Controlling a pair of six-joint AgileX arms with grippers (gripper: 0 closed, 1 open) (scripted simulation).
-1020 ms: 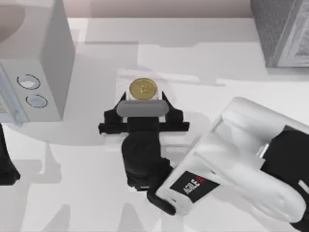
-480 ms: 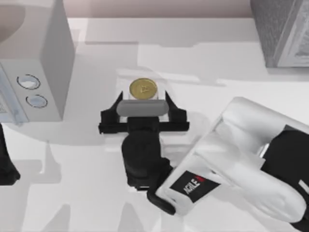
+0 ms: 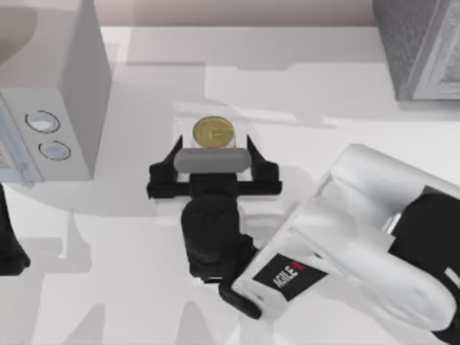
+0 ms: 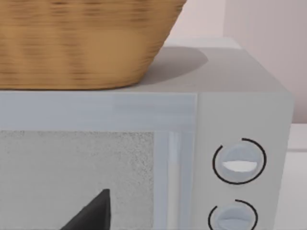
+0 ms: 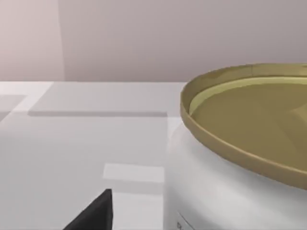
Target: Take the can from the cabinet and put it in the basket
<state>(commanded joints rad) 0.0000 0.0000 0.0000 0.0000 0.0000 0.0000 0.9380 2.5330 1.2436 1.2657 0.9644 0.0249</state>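
Note:
The can (image 3: 212, 132) stands upright on the white table, its gold top facing up; it looms close in the right wrist view (image 5: 240, 158). My right gripper (image 3: 213, 143) is open around it, one black finger on each side with a gap to the can's wall. The cabinet (image 3: 417, 43) is the dark-grey speckled box at the table's far right corner. A woven basket (image 4: 81, 43) sits on top of the white box with two dials (image 3: 61, 108) at the left. My left arm (image 3: 8, 248) is parked at the left edge, in front of that box.
The white box with dials (image 4: 240, 163) fills the table's left side near the can. My right arm's white body (image 3: 359, 230) covers the near right of the table. Open tabletop (image 3: 302, 86) lies between the can and the cabinet.
The right gripper's fingers have spread slightly wider on either side of the can. The can and the left arm have not moved.

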